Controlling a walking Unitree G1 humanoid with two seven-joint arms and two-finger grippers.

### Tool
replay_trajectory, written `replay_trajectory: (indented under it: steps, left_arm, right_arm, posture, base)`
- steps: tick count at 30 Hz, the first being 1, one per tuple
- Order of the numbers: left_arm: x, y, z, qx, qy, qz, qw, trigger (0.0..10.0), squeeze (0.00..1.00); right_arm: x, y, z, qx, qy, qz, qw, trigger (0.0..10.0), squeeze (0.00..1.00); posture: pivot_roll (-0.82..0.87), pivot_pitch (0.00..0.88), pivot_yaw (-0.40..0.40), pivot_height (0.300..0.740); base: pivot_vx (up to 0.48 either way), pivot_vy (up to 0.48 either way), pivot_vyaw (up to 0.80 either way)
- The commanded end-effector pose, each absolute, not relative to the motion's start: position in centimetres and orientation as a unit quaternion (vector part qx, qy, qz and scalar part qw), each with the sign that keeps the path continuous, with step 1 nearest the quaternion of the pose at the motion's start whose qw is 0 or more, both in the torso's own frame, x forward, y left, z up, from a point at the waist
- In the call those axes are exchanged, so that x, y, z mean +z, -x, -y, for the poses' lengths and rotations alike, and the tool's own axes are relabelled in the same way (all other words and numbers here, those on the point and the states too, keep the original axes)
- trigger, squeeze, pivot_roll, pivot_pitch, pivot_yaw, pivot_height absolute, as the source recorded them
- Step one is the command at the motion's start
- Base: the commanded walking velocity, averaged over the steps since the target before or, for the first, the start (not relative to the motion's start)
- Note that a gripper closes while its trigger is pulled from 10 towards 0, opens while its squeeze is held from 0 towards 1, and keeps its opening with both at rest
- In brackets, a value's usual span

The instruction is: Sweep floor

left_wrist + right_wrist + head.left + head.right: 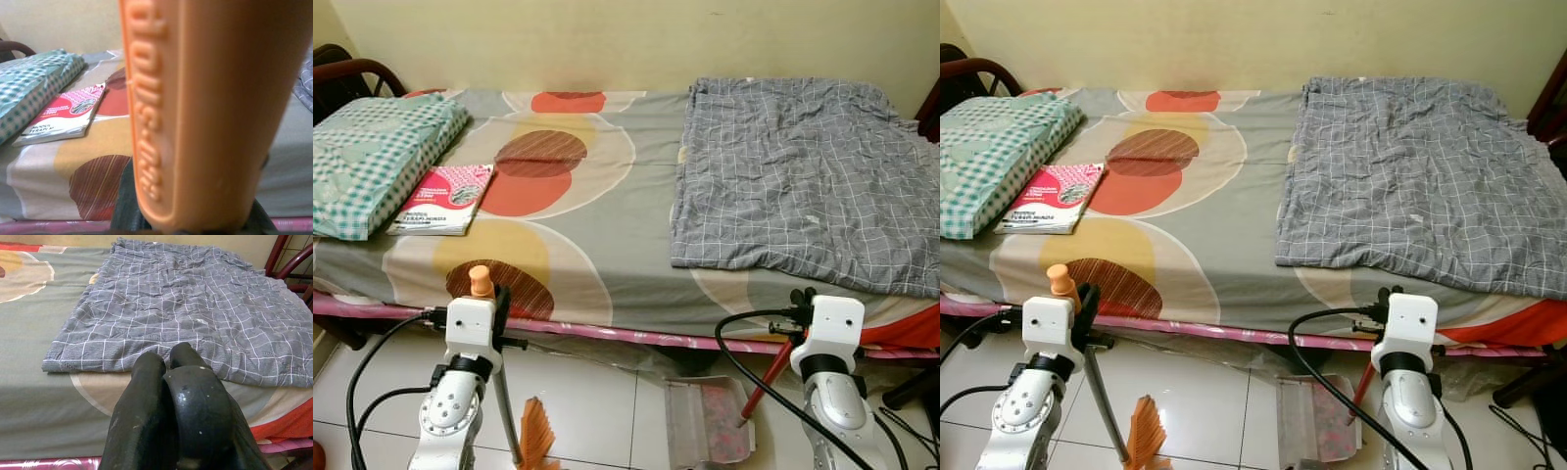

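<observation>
I stand facing a bed. My left gripper is shut on a broom, just below its orange handle end. The orange grip looms close in the left wrist view. The broom's silver pole runs down to orange bristles on the white tiles. My right gripper is shut on the top of a red dustpan handle. Its fingers are pressed together around a black rounded end. The translucent dustpan rests on the floor by the bed edge with pinkish debris in it.
The bed spans the view, its pink edge close ahead of both arms. On it lie a grey checked blanket, a green checked pillow and a pink book. The bed's dark headboard stands far left. Black cables hang by the arms.
</observation>
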State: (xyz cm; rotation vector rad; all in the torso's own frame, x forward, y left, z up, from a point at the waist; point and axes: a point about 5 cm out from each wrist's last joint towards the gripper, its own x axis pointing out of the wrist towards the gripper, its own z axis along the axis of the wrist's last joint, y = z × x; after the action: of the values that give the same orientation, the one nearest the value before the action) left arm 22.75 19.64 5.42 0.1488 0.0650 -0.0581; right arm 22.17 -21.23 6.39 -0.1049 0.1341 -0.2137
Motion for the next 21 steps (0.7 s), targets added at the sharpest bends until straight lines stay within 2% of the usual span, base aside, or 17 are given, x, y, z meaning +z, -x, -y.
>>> replay_trajectory:
  steps: [1, 3, 5, 11, 16, 17, 18, 21]
  left_arm:
    - [11.9, -32.7, -16.0, -0.042, -0.007, 0.004, 0.999, 10.0, 0.0]
    - [10.4, -30.5, -16.3, -0.036, -0.015, -0.01, 0.999, 10.0, 0.0]
    - [10.2, -30.3, -16.2, -0.038, -0.014, -0.013, 0.999, 10.0, 0.0]
    - [9.9, -30.5, -15.9, -0.044, -0.013, -0.02, 0.999, 10.0, 0.0]
    - [9.9, -31.0, -15.5, -0.05, -0.021, -0.034, 0.998, 10.0, 0.0]
    - [9.9, -30.9, -15.5, -0.05, -0.023, -0.034, 0.998, 10.0, 0.0]
    - [10.0, -30.8, -15.4, -0.053, -0.031, -0.029, 0.998, 10.0, 0.0]
    - [10.3, -30.8, -15.3, -0.058, -0.051, -0.017, 0.997, 10.0, 0.0]
  right_arm:
    - [14.8, -36.1, 16.1, 0.051, 0.019, -0.016, 0.998, 10.0, 0.0]
    - [11.7, -32.4, 16.7, 0.013, -0.012, -0.021, 1.0, 10.0, 0.0]
    - [11.4, -31.9, 16.6, 0.014, -0.012, -0.022, 1.0, 10.0, 0.0]
    - [11.1, -31.7, 16.5, 0.019, -0.009, -0.028, 0.999, 10.0, 0.0]
    - [10.8, -32.6, 16.6, 0.032, -0.016, -0.041, 0.999, 10.0, 0.0]
    - [10.8, -32.6, 16.6, 0.036, -0.011, -0.041, 0.998, 10.0, 0.0]
    - [10.8, -32.6, 17.1, 0.019, 0.03, -0.042, 0.998, 10.0, 0.0]
    - [10.6, -32.5, 17.2, 0.02, 0.022, -0.048, 0.998, 10.0, 0.0]
  posture:
    - [0.02, 0.0, -0.025, 0.74]
    - [0.0, 0.0, 0.007, 0.74]
    - [0.0, 0.0, 0.005, 0.74]
    - [-0.01, 0.0, 0.0, 0.74]
    - [-0.01, 0.0, -0.002, 0.74]
    - [-0.01, 0.0, -0.003, 0.74]
    - [-0.01, 0.0, -0.003, 0.74]
    - [-0.01, 0.0, -0.002, 0.74]
  base:
    - [0.0, 0.0, 0.0]
    - [0.0, 0.0, 0.0]
    - [0.0, 0.0, 0.0]
    - [0.0, 0.0, 0.0]
    - [0.0, 0.0, 0.0]
    - [0.0, 0.0, 0.0]
    - [0.0, 0.0, 0.0]
    - [0.0, 0.0, 0.0]
